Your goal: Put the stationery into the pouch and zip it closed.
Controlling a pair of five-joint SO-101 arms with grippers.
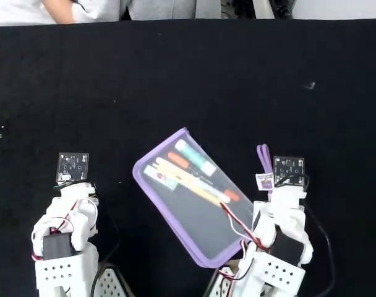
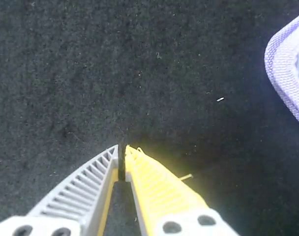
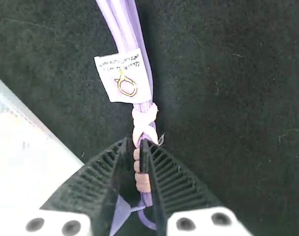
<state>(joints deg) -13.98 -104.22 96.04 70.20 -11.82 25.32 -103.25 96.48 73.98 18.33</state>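
Table (image 1: pixel 175 74): black cloth over the whole top, w/ a few pale specks of lint.
Pouch (image 1: pixel 203 232): clear, purple edging, lying flat and skewed btwn the two arms, nearer the right one. One corner shows by the left arm (image 2: pixel 282 64), and a pale side lies next to the right fingers (image 3: pixel 21 147). Can't tell if the zip is shut.
Stationery (image 1: pixel 191 176): inside the pouch, several pens and markers side by side along its length, bunched toward the far end. One has an orange cap, one is teal and white, the rest yellowish.
Right gripper (image 3: pixel 135 150): low over the cloth just beside the pouch, fingers pinched on the strap.
Left gripper (image 2: pixel 122 150): fingers together, nothing btwn them, over bare cloth, apart from the pouch.
Strap (image 3: pixel 127 29): purple, w/ a pink knotted cord, running out from the right fingers across the cloth.
Tag (image 3: pixel 122 76): small white card w/ a gold clasp, on the strap.
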